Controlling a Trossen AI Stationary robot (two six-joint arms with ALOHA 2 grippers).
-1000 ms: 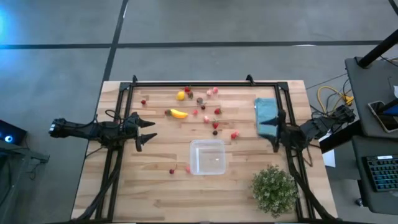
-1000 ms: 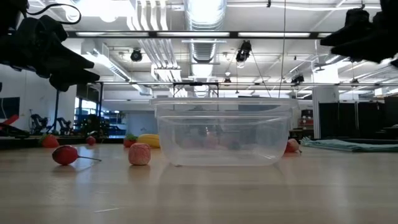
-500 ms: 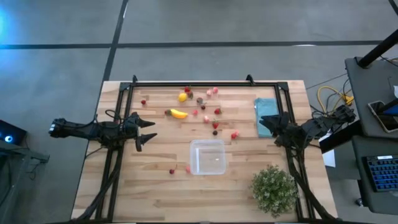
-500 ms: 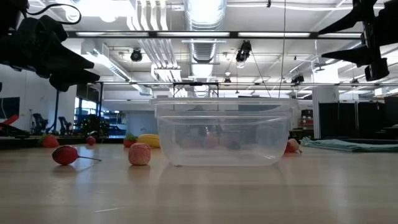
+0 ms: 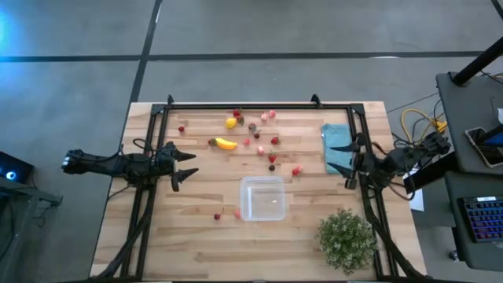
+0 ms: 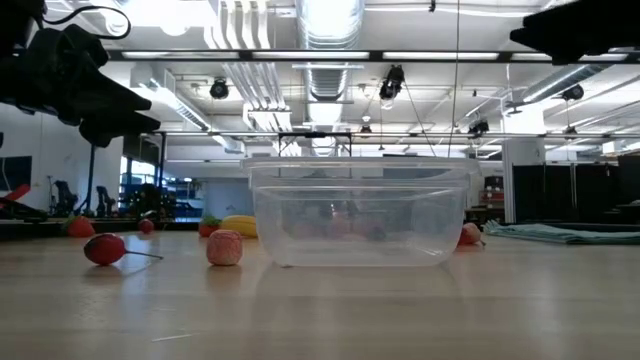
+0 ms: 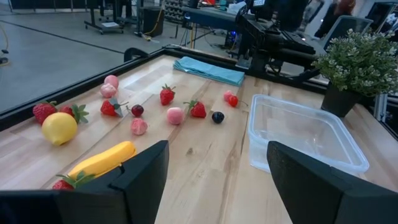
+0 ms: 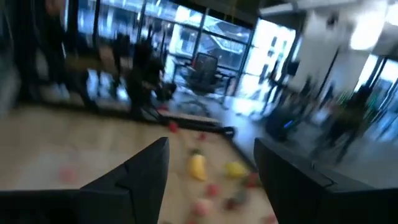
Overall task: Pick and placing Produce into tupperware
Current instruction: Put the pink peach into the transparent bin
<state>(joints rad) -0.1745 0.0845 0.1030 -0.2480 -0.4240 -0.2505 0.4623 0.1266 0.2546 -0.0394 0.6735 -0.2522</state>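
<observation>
- Pale wooden tabletop (image 5: pixel 196 244) carries the whole job, with a grey concrete floor around it and a black frame along its edges.
- Tupperware (image 5: pixel 262 198) sits near the middle, slightly toward the near edge; both the high and low views show nothing in it.
- Produce lies scattered mostly toward the far edge: a banana (image 5: pixel 226 144), a lemon (image 5: pixel 229 121), and a loose spread of red and pink berries (image 5: pixel 272 157). Two small pieces (image 5: pixel 218 216) rest just left of the tupperware.
- Left pincer (image 5: pixel 182 166) hovers over the left side of the tabletop, fingers part open, holding nothing.
- Right pincer (image 5: pixel 351 162) hangs at the right edge, above the teal cloth (image 5: pixel 335 141), also part open and empty; its wrist view is smeared, so finer detail cannot be told.
- A potted plant (image 5: pixel 346 238) stands at the near right corner.
- Judged from this, no piece is yet picked: the right pincer is rising and turning, the left is still.
- Next calls for lowering one pincer over a single fruit, likely the banana for the left, closing, then carrying it over the tupperware rim.
</observation>
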